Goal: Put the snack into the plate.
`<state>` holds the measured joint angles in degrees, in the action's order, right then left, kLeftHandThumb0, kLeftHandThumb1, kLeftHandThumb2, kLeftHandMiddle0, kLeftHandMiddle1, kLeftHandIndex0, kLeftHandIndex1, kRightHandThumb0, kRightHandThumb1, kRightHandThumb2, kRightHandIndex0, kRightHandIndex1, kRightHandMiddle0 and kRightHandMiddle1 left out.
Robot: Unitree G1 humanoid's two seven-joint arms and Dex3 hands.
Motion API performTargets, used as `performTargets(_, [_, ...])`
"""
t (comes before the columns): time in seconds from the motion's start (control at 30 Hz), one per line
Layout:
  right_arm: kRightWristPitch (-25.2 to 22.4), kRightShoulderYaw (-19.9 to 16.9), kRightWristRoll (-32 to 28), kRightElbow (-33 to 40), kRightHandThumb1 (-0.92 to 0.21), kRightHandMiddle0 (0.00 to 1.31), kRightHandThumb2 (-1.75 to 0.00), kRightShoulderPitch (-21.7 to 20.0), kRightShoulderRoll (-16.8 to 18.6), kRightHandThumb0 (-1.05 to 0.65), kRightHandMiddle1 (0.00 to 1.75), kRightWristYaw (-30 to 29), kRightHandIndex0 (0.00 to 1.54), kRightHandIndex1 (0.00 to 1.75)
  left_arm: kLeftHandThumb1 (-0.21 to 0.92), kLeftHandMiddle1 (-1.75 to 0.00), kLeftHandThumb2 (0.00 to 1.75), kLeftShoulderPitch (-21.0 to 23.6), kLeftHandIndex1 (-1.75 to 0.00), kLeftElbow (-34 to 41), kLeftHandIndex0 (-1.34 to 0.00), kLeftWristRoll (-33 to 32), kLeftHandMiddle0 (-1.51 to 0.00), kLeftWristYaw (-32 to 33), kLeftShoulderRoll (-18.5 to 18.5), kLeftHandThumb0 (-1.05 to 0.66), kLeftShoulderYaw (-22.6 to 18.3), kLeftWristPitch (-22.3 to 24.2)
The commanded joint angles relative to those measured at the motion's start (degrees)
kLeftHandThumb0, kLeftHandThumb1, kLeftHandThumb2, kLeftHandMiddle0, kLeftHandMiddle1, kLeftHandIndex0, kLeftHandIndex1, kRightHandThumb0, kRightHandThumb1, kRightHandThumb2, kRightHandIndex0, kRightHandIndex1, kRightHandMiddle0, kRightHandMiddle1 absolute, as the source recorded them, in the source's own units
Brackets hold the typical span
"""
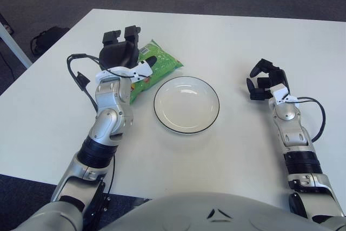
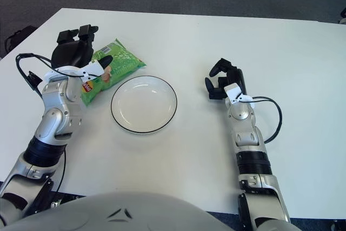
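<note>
A green snack bag (image 1: 161, 63) lies flat on the white table (image 1: 227, 36), just left of and behind a white plate (image 1: 186, 105) with a dark rim. The plate holds nothing. My left hand (image 1: 128, 46) hovers over the bag's left end and hides that part. Its two fingers point away past the bag's far edge and its thumb (image 1: 151, 58) lies across the top of the bag. The fingers are spread, not closed around it. My right hand (image 1: 264, 80) shows to the right of the plate with its fingers curled, holding nothing.
The table's left edge (image 1: 48, 63) runs diagonally at the upper left of my view. Beyond it a dark bag (image 1: 46, 39) sits on the floor. A black cable (image 1: 81, 77) loops off my left forearm.
</note>
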<state>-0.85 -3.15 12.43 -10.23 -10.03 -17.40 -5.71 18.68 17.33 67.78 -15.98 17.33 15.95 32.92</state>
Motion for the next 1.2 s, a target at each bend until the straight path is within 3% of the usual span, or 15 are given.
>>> performTargets(0.0, [-2.84,1.22,0.68,-3.67,-0.24,0.68,-1.41,3.5,0.49,-0.52,1.75,1.28,1.32,1.75,0.92,-0.16,0.86,0.09,-0.45,-1.41,0.0,3.18,0.0,-2.71,-0.97,-1.04,1.34,2.06])
performTargets(0.2, [-2.84,1.2,0.51,-3.9,-0.24,0.68,-1.41,3.34,0.39,-0.52,1.75,1.53,1.32,1.75,0.92,-0.02,0.82,-0.39,-0.32,-2.7,0.0,5.64,0.0,-5.21,-2.33,-1.05,2.36,3.83])
performTargets(0.77, [-2.57,1.49,0.64,-4.2,-0.24,0.68,-1.41,3.17,0.2,-0.52,1.75,1.72,1.32,1.75,0.92,0.0,0.68,-0.52,-0.05,-5.94,0.0,10.66,0.0,-10.92,-3.15,-1.05,3.82,5.75])
performTargets(1.17, [-2.96,1.65,1.01,-3.42,-0.24,0.68,-1.41,3.56,0.29,-0.52,1.75,1.51,1.31,1.75,0.92,0.0,0.68,-0.32,0.0,-14.16,0.0,9.1,0.0,-7.27,-3.95,-1.05,3.51,5.79])
